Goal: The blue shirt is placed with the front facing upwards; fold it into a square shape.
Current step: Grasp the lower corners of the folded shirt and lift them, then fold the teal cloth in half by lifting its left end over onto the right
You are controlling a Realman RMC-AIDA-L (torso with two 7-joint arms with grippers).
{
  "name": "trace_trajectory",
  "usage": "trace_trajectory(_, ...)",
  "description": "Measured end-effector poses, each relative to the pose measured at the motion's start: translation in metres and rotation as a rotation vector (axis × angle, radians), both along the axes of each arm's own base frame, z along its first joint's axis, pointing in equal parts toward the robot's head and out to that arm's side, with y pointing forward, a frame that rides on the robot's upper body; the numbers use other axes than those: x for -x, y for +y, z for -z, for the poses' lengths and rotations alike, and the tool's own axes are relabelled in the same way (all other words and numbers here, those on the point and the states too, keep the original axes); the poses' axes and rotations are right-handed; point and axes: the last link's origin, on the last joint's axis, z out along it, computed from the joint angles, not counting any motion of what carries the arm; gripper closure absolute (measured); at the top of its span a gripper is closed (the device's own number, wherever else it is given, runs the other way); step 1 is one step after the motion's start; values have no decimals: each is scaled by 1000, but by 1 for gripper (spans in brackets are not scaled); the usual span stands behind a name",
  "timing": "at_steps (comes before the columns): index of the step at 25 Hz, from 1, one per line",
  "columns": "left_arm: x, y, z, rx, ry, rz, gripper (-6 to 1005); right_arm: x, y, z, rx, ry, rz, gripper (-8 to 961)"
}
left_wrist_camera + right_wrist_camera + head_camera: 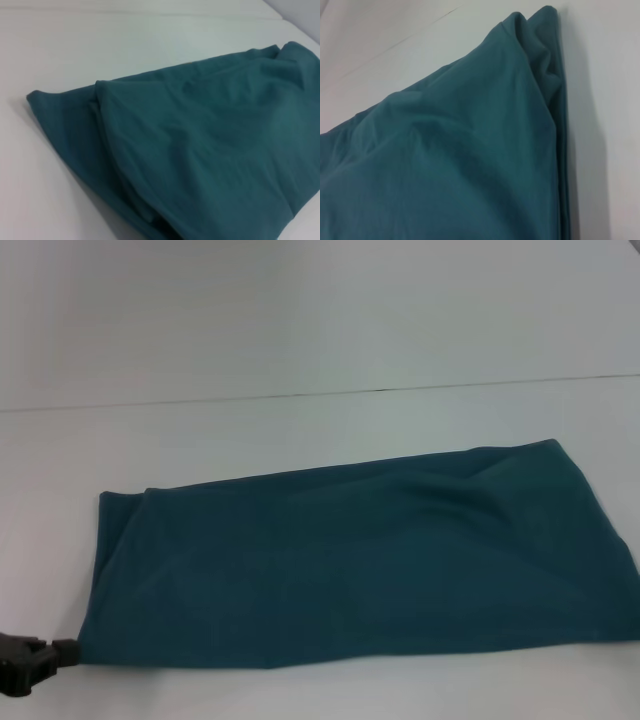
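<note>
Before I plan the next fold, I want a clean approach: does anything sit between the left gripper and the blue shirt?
Nothing visible does. The left gripper sits at the blue shirt's near left corner, with only bare white table around. The right gripper isn't in view.

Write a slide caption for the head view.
Blue shirt folded into a long band on the white table, plain fabric up, left gripper at its near-left corner.

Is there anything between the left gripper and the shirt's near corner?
Nothing: in the head view the left gripper reaches right up to the shirt corner.
</note>
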Motion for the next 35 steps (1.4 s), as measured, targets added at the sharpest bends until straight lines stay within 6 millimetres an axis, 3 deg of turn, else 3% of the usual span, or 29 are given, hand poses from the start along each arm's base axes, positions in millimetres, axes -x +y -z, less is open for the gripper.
trace_trajectory(7, 2, -2, 1, 6, 2, -1, 999, -1, 0, 0, -5, -5, 4, 953)
trace_trajectory(14, 3, -1, -2, -11, -7, -19, 998, 0, 2, 1, -3, -1, 8, 892)
trace_trajectory(20, 4, 2, -8, -33, -7, -27, 925, 3, 3, -9, -36, 25, -3, 846)
trace_trajectory(22, 3, 5, -9, -45, -9, -25, 703, 4, 5, -14, -55, 28, -7, 831)
trace_trajectory(28, -9, 21, -10, -74, -29, 7, 494, 6, 14, -25, -94, 26, -12, 779)
trace_trajectory(35, -27, 42, -1, -75, -78, 40, 456, 11, 28, -32, -147, 24, -35, 701)
